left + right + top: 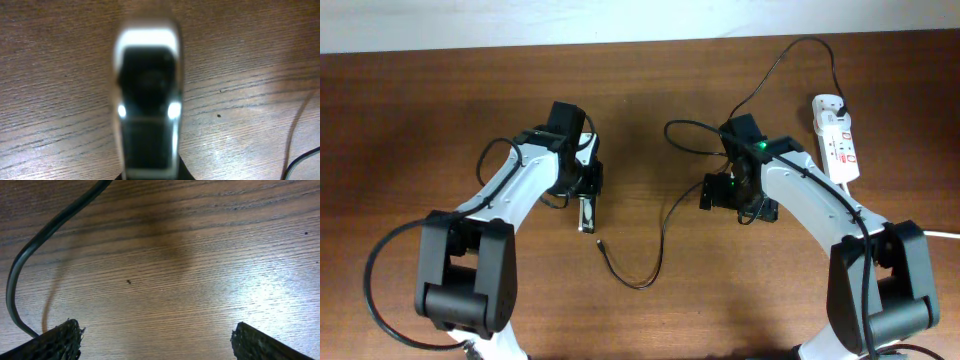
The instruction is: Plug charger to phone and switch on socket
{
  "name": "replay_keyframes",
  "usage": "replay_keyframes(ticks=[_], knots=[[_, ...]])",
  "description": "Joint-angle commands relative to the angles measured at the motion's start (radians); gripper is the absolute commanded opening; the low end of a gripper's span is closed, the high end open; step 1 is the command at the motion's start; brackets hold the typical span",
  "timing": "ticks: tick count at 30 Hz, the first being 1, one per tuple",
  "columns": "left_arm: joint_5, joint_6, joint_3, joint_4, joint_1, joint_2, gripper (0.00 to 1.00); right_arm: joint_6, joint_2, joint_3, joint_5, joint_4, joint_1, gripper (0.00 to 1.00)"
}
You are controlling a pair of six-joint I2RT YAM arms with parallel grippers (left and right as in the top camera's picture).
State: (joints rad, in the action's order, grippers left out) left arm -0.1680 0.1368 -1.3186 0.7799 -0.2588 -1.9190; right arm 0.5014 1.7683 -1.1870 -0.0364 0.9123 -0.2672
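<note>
White socket (838, 145) shows only overhead, not in wrist views.

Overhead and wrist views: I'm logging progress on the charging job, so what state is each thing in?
charger: plug in the socket, connector tip loose on the table, not in the phone.
phone: at the left gripper, no cable attached.
socket: charger plugged in; switch position too small to tell.
left gripper: at the phone, grip unclear.
right gripper: open, empty, above the table.
</note>
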Motion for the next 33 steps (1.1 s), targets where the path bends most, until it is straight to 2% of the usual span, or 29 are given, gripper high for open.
replay_keyframes(ticks=[1,5,8,11,13,17,22,27,29,33], knots=[[0.012,0.005,0.003,-0.016,-0.002,-0.034,0.00,0.012,-0.005,0.007,0.023,-0.010,0.000,0.99],[0.011,0.006,0.003,-0.016,-0.002,-0.034,0.08,0.012,-0.005,0.007,0.023,-0.021,0.000,0.99],[0.011,0.006,0.003,-0.017,-0.002,-0.036,0.09,0.012,-0.005,0.007,0.023,-0.021,0.000,0.99],[0.012,0.006,0.003,-0.017,-0.008,-0.048,0.07,0.012,-0.005,0.007,0.022,-0.021,0.000,0.99],[0.012,0.006,0.003,-0.021,-0.010,-0.048,0.00,0.012,-0.005,0.007,0.022,-0.021,0.000,0.99],[0.012,0.005,0.003,-0.021,-0.010,-0.048,0.00,0.012,-0.005,0.007,0.023,-0.021,0.000,0.99],[0.012,0.005,0.003,-0.020,-0.010,-0.048,0.11,0.012,-0.005,0.007,0.022,-0.021,0.000,0.99],[0.012,0.006,0.003,-0.013,-0.010,-0.048,0.09,0.012,-0.005,0.007,0.022,-0.023,0.000,0.99],[0.012,0.006,0.003,-0.013,-0.010,-0.048,0.04,0.012,-0.005,0.007,0.022,-0.023,0.000,0.99],[0.012,0.006,0.003,-0.013,-0.010,-0.048,0.04,0.012,-0.005,0.007,0.023,-0.023,0.000,0.99]])
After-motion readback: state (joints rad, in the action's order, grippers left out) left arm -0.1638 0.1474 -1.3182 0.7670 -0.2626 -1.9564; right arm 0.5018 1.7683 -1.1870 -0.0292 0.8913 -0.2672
